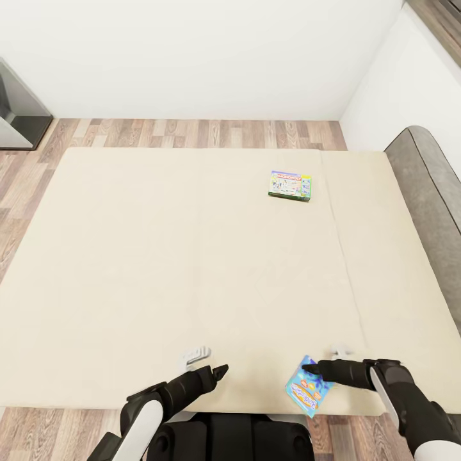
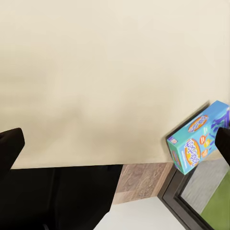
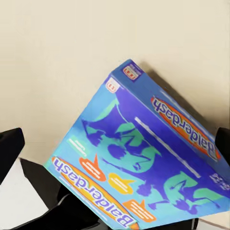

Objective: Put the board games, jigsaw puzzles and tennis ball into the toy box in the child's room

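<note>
On the wide beige bed (image 1: 160, 256), two board games lie apart. The green-edged Monopoly box (image 1: 289, 186) rests far up the mattress toward the right. The blue Balderdash box (image 1: 306, 386) (image 2: 199, 141) (image 3: 143, 158) sits askew at the bed's near edge, one corner reaching past it. My right gripper (image 1: 312, 369) (image 3: 115, 148) is open, its fingers (image 3: 10, 151) spread either side of the blue box and one tip over the box's upper edge. My left gripper (image 1: 214, 373) (image 2: 115, 143) hovers open over bare mattress to the left of the box, holding nothing.
A grey upholstered headboard (image 1: 428, 192) borders the bed on the right. Wood-plank floor (image 1: 192, 133) runs beyond the far edge up to the white wall. A dark grey piece of furniture (image 1: 19, 115) stands at the far left. My dark base (image 1: 230, 438) sits against the bed's front.
</note>
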Tool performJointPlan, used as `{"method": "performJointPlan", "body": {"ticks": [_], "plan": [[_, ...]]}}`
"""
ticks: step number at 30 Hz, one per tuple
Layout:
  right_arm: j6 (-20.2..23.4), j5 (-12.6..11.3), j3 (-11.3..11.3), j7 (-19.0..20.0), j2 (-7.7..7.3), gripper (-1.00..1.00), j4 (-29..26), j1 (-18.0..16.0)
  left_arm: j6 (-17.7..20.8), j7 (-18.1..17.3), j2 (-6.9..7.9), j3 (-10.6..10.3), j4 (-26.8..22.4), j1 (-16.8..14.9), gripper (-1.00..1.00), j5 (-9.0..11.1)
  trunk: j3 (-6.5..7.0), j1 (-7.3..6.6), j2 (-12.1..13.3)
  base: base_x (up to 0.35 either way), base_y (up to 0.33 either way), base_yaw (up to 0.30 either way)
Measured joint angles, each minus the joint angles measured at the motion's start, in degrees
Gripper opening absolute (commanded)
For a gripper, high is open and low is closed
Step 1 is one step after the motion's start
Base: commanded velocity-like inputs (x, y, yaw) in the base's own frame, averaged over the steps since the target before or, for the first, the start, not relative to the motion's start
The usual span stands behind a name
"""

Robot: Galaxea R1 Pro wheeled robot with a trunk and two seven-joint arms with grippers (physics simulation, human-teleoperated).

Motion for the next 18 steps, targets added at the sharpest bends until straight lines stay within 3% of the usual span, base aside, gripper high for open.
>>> {"method": "performJointPlan", "body": {"ticks": [9,18], "plan": [[-0.01,0.02,0.00,0.00,2.76,1.00,0.00,-0.16,0.00,0.00,0.00,0.00,0.00,0.00,1.00,0.00,0.00,0.00,0.00,0.000,0.000,0.000],[-0.01,0.03,0.00,0.00,2.77,1.00,0.00,-0.16,0.00,0.00,0.00,0.00,0.00,0.00,1.00,0.00,0.00,0.00,0.00,0.000,0.000,0.000]]}}
